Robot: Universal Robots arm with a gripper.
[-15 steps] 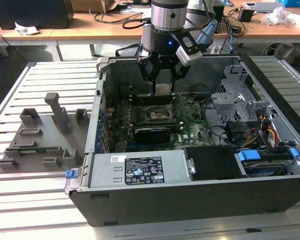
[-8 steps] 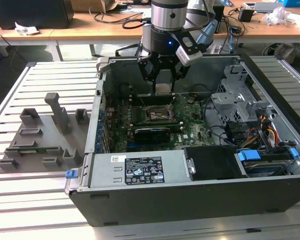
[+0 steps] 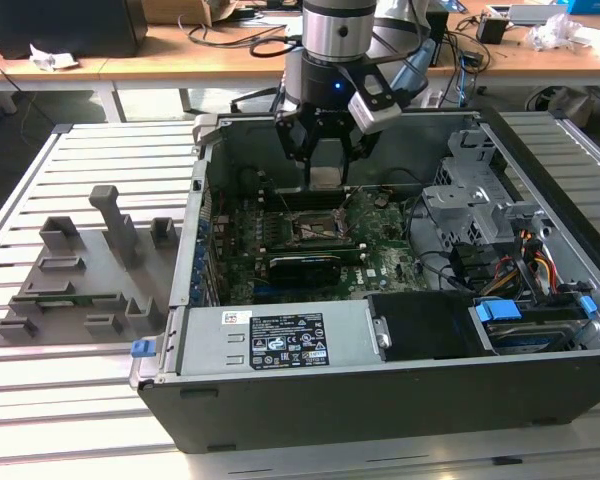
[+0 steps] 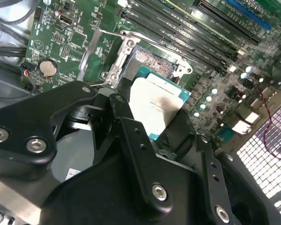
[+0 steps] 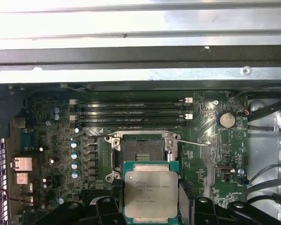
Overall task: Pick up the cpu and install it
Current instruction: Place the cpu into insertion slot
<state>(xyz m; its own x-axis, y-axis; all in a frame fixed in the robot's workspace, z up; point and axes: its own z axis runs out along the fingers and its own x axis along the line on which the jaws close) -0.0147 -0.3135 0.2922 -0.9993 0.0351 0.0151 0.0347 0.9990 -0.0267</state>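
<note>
The cpu (image 3: 326, 178), a small square chip with a silvery top and a green rim, hangs between my gripper's (image 3: 325, 172) black fingers, which are shut on two opposite edges. It is inside the open computer case (image 3: 330, 410), held above the motherboard near the back wall. In both wrist views the cpu (image 5: 151, 192) (image 4: 157, 105) is lifted clear of the board, just beside the open metal-framed socket (image 5: 140, 152) (image 4: 150, 63). The socket's dark centre is bare and its lever (image 5: 192, 140) stands out to one side. Finger links (image 4: 131, 140) cover part of the chip.
A long black card (image 3: 305, 268) lies across the board in front of the socket. Memory slots (image 5: 131, 110) run behind it. A drive cage (image 3: 460, 200) and cables fill the case toward the exterior view's right. A grey moulded fixture (image 3: 80, 270) sits outside on the slatted table.
</note>
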